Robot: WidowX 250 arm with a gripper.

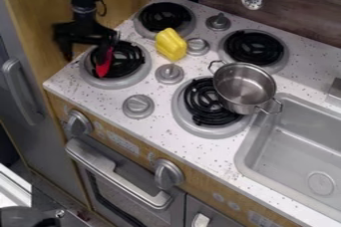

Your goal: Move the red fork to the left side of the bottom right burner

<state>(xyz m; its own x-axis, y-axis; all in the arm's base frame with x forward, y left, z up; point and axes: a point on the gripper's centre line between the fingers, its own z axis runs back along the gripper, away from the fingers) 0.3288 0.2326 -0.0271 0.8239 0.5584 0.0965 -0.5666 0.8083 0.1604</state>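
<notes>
The gripper (86,57) is at the upper left, over the left edge of the bottom left burner (95,80), with its fingers spread apart. Just beside and under its right finger, the red fork (103,65) shows against that burner's black coil. Part of the fork is hidden by the finger, and I cannot tell whether they touch. The bottom right burner (194,128) is near the front of the white speckled stovetop, its right part covered by a metal pot (245,86).
A yellow block-like object (170,44) lies between the left burners and the back knobs. Grey knobs (138,106) stand on the stovetop. Two more burners are behind, and a sink (299,146) is at the right. Utensils hang on the back wall.
</notes>
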